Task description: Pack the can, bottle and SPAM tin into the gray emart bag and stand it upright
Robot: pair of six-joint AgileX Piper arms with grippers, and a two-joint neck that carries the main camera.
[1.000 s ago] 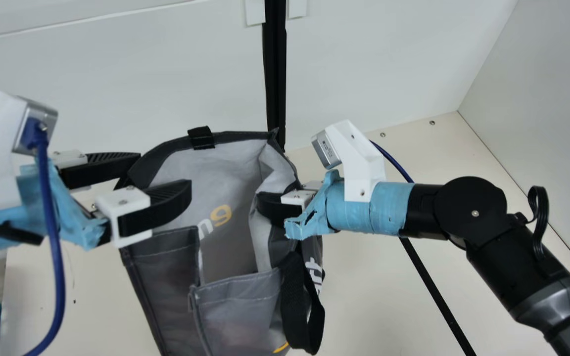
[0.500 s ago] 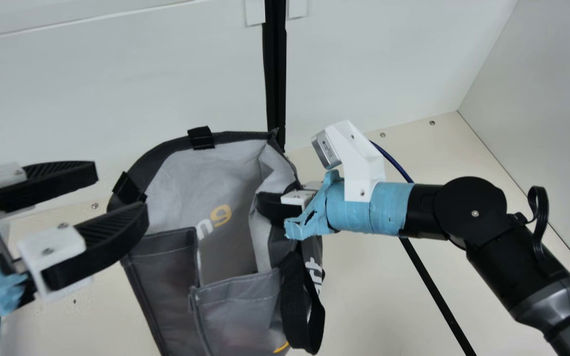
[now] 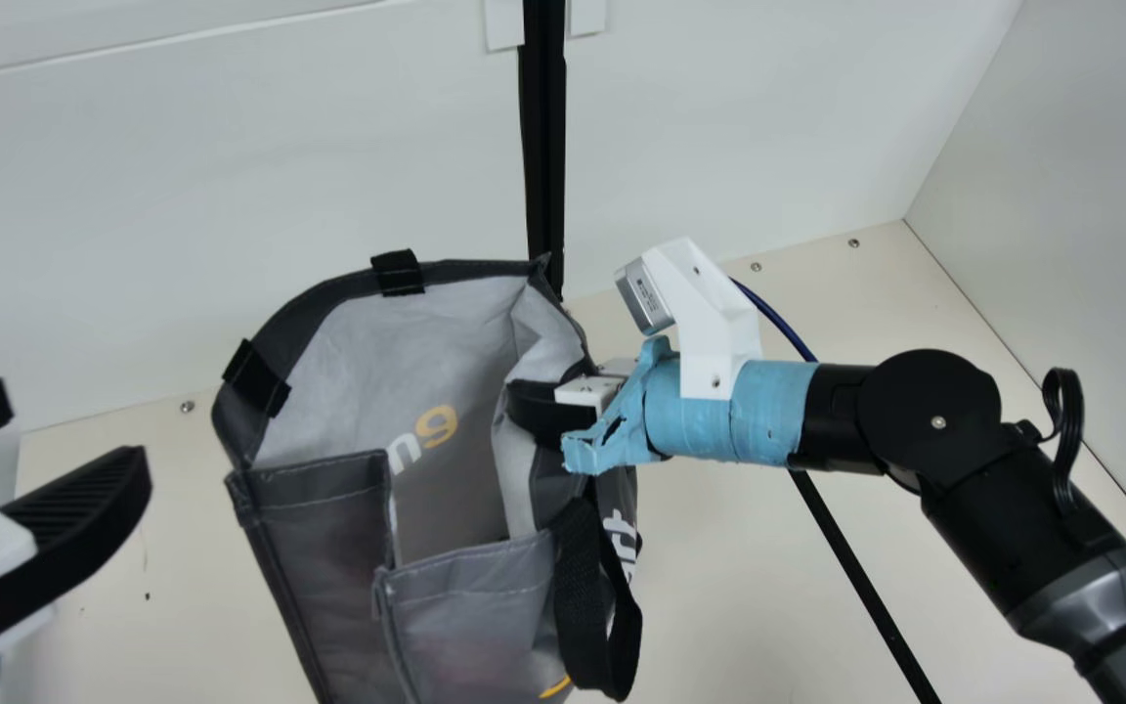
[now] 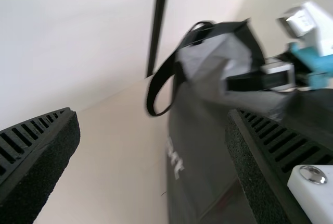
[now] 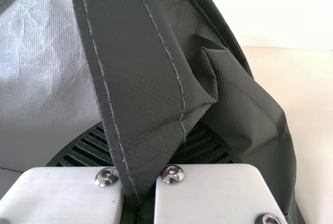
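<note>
The gray emart bag is on the cream table between the arms, mouth gaping, its near-side handle drooping outside; the right gripper pinches the fabric rim on its own side, while the left gripper is open and apart from the bag. Bracing the mouth seems the step in hand: best to hold that pinch steady without tugging, lest the soft wall fold or the bag tip, and bring the left fingers clear of rim and loops.
</note>
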